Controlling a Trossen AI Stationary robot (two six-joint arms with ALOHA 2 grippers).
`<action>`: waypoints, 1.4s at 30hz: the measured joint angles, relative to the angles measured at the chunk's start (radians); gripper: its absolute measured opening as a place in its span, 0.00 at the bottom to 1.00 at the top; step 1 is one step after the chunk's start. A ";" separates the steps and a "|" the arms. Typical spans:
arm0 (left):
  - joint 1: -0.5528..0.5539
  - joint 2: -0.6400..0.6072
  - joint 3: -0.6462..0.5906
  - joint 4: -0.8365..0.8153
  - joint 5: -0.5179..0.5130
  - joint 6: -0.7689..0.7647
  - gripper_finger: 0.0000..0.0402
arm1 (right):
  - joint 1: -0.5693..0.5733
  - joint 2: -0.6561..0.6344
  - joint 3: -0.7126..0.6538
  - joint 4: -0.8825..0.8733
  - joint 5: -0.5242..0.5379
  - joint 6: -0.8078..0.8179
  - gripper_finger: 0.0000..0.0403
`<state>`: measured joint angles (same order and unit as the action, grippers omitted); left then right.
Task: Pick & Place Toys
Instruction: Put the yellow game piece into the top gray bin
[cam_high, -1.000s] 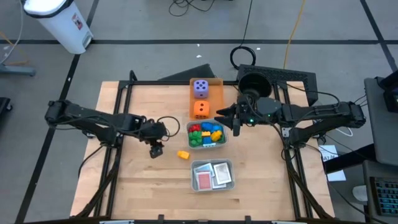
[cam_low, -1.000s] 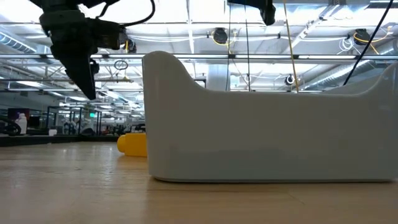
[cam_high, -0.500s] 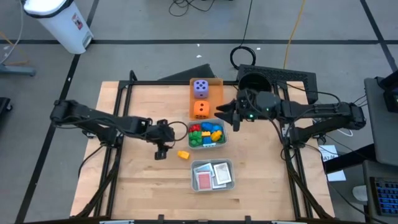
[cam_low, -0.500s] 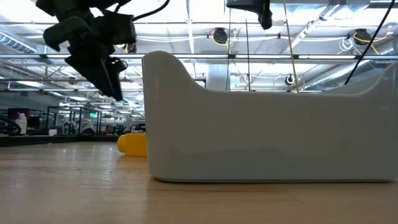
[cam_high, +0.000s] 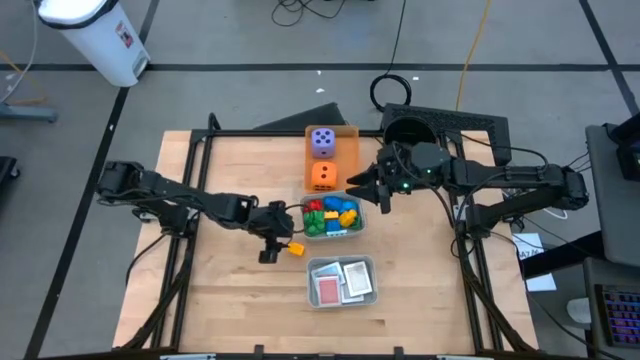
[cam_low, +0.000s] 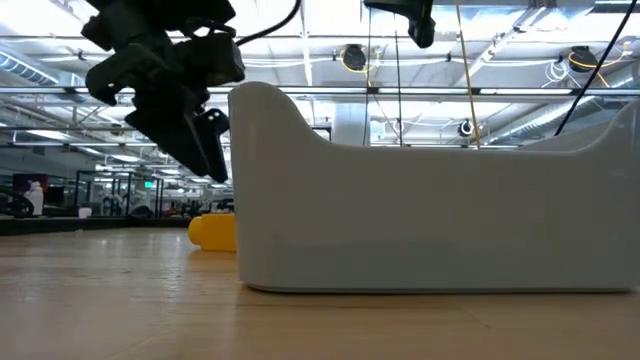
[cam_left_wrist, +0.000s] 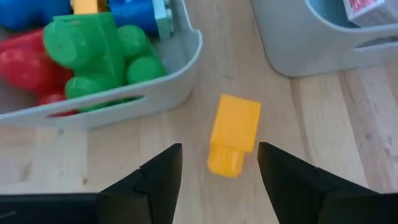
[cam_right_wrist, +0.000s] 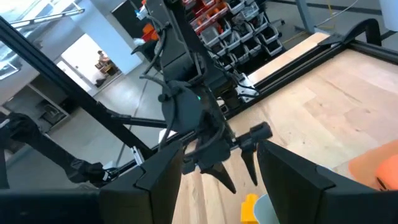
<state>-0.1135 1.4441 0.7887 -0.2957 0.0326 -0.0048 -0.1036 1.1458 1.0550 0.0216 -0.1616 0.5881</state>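
Since the earlier frame the left gripper (cam_high: 271, 245) has been carried across the table toward the yellow brick (cam_high: 294, 249), and it is now held just above and beside it, with its fingers (cam_left_wrist: 155, 180) apart and nothing between them. Nearest the front edge, a grey tray of cards (cam_high: 342, 281) is seen, smooth-walled and rounded at the corners. Just behind it the brick lies alone on the pale wooden table (cam_high: 220, 300), a glossy plastic block with a stud at one end. The approach to a pick is judged to be in hand; next, the fingers must be lowered astride the brick and closed. Farther back, the brick tray (cam_high: 332, 216) is filled with knobbly bricks, and the right gripper (cam_high: 368, 187) is held open, empty, near the orange die (cam_high: 322, 176).
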 joint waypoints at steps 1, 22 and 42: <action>0.000 0.012 0.000 0.012 0.003 -0.004 0.53 | 0.000 0.000 0.000 -0.001 0.000 -0.001 0.50; 0.000 0.127 0.000 0.044 0.054 0.035 0.53 | 0.000 0.000 0.000 -0.022 -0.001 0.001 0.50; 0.000 0.160 0.000 0.054 0.055 0.071 0.53 | 0.001 0.000 0.000 -0.027 -0.001 -0.002 0.50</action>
<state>-0.1135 1.6043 0.7887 -0.2413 0.0876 0.0666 -0.1028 1.1458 1.0550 -0.0050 -0.1628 0.5859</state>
